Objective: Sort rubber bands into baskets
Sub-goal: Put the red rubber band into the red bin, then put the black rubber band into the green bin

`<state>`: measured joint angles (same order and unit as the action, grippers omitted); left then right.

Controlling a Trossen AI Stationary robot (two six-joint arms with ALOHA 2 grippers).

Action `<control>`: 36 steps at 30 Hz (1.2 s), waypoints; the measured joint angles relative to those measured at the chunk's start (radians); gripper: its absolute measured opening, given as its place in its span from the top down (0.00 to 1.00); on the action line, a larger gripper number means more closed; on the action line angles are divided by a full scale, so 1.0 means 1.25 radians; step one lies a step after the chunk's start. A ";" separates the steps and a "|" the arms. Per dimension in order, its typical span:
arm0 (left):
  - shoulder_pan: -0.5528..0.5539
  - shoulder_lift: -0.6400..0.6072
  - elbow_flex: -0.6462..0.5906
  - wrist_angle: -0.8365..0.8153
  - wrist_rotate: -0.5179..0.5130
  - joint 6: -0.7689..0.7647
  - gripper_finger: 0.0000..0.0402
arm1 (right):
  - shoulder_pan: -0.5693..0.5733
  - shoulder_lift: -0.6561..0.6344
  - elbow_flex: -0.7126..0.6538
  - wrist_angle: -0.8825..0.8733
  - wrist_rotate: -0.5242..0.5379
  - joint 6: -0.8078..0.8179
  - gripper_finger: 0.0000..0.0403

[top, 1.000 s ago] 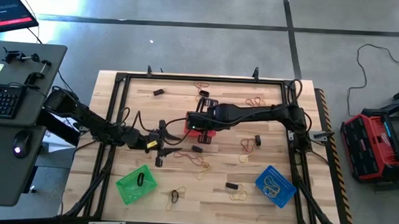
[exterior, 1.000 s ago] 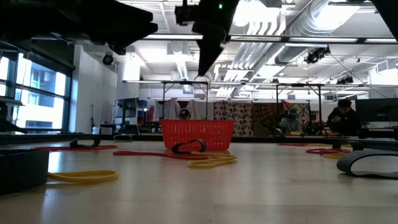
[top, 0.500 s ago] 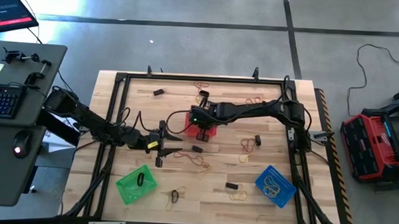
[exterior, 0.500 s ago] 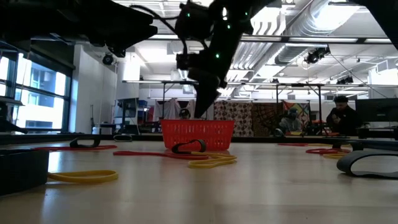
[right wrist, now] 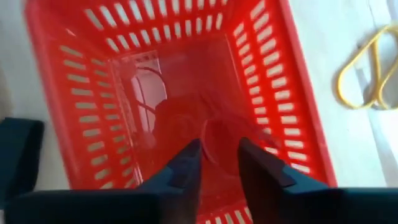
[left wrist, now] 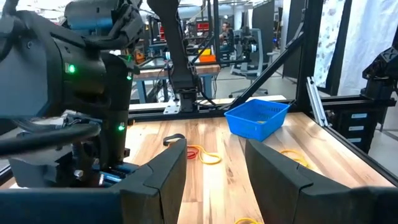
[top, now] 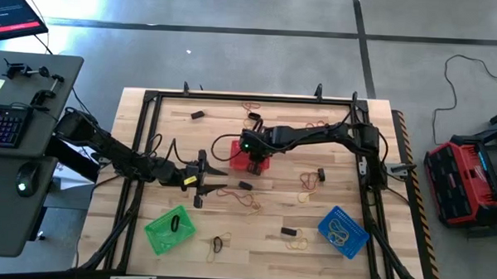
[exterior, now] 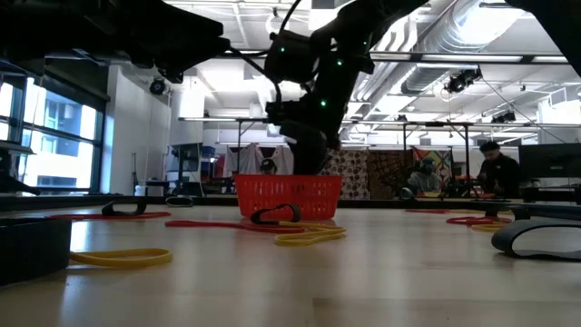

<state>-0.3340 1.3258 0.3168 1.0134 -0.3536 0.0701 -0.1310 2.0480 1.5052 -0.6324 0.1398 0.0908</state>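
From above, I am seeing my right gripper (top: pixel 256 159) sitting over the red basket (top: pixel 258 165) mid-table, the left gripper (top: pixel 207 179) waiting just beside it. At table level, the right arm is dipping into that basket (exterior: pixel 289 196). Through the right wrist, the fingers (right wrist: pixel 180 168) are standing narrowly parted inside the basket (right wrist: pixel 81 93), gripping nothing I can make out. Through the left wrist, its fingers (left wrist: pixel 163 174) are partly open, empty.

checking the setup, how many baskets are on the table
3. The green basket sits near the front left, the blue basket near the front right, and the red basket lies mid-table, partly covered by the right hand above it. None seem hidden.
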 joint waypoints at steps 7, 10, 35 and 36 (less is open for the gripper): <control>0.000 0.000 0.000 0.000 -0.002 0.004 0.61 | 0.008 -0.001 0.062 -0.044 0.002 -0.050 0.66; 0.000 0.000 0.000 -0.001 -0.002 0.014 0.61 | 0.021 -0.012 0.058 -0.046 0.011 -0.092 0.75; 0.012 0.000 0.002 -0.042 0.003 -0.013 0.75 | 0.207 -0.489 -0.566 0.518 0.235 0.074 1.00; 0.012 0.000 0.002 -0.049 0.011 -0.013 0.77 | 0.220 -0.504 -0.589 0.532 0.243 0.074 1.00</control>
<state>-0.3191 1.3254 0.3187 0.9526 -0.3396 0.0540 0.1435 1.4175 0.7687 0.0321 0.4438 0.1837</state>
